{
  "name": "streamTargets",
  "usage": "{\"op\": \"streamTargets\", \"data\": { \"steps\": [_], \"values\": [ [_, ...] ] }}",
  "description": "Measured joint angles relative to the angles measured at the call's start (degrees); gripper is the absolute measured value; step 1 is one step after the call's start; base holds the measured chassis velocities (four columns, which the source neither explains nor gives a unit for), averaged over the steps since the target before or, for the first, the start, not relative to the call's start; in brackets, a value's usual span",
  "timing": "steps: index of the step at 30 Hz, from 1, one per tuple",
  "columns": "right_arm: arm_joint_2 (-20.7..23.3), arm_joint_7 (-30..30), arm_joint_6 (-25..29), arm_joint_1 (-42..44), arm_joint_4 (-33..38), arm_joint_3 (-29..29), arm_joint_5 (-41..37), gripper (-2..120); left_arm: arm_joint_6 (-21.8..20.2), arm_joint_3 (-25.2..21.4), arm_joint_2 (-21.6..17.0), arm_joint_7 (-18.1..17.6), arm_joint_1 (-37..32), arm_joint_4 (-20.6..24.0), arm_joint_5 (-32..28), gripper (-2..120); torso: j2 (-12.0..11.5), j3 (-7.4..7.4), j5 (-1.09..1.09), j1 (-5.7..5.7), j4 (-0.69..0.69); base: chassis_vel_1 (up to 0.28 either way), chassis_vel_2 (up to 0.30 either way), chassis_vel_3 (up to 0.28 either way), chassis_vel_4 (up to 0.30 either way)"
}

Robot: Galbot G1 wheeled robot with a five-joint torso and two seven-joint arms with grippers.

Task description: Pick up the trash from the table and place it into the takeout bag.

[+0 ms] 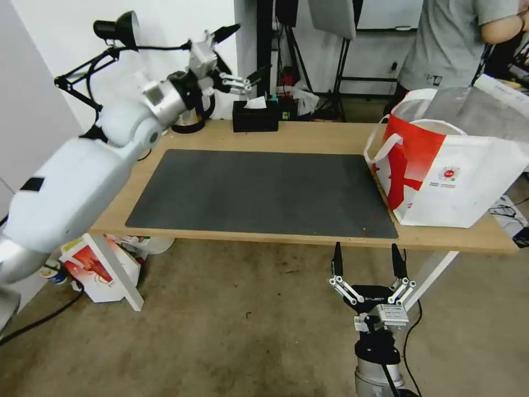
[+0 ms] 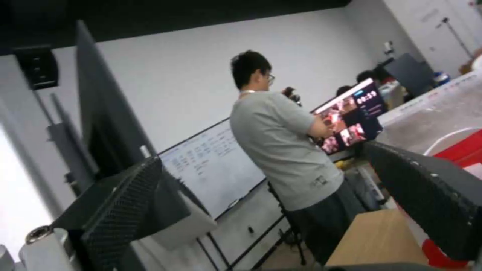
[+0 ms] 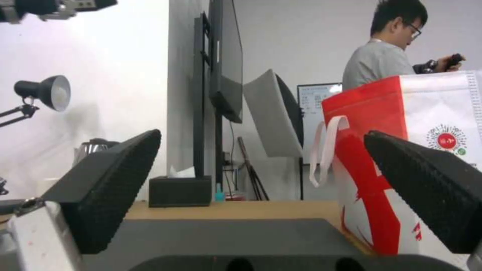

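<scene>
The takeout bag (image 1: pixel 441 176), boxy, white with red panels and loop handles, stands open on the right end of the table (image 1: pixel 308 138). The right wrist view has the takeout bag (image 3: pixel 401 131) close by. The trash is out of view; the dark mat (image 1: pixel 264 193) lies bare. My left gripper (image 1: pixel 245 55) is open and raised high over the table's back left, above the tissue box. My right gripper (image 1: pixel 366 248) is open and empty, fingers pointing up, low in front of the table's front edge, left of the bag.
A black tissue box (image 1: pixel 255 117) sits at the back edge of the table. A black desk lamp (image 1: pixel 118 27) reaches over the back left corner. A smaller red-printed white bag (image 1: pixel 93 264) lies on the floor under the table's left end.
</scene>
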State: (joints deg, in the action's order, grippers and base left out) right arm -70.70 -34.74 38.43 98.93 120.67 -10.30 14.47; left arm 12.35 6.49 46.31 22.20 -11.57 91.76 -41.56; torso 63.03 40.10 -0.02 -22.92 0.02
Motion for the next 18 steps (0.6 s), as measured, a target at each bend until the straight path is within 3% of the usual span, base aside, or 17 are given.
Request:
{"op": "streamTargets", "data": {
  "steps": [4,11,18],
  "values": [
    [0.0,0.0,0.0,0.0,0.0,0.0,0.0,100,-0.6,-2.88,-0.94,-0.56,-2.58,1.98,-0.3,100,0.0,0.0,0.01,0.0,-0.03,0.0,0.0,0.0,0.0],
    [0.0,0.0,0.0,0.0,0.0,0.0,0.0,100,-2.04,-11.8,-4.0,-2.18,-11.63,7.9,-1.74,100,0.0,0.0,0.01,0.01,0.01,0.0,0.0,0.0,0.0],
    [0.0,0.0,0.0,0.0,0.0,0.0,0.0,100,-1.62,-14.96,-4.25,-2.16,-16.17,9.48,-1.5,100,0.0,0.0,0.02,0.0,-0.03,0.0,0.0,0.0,0.0]
  ]
}}
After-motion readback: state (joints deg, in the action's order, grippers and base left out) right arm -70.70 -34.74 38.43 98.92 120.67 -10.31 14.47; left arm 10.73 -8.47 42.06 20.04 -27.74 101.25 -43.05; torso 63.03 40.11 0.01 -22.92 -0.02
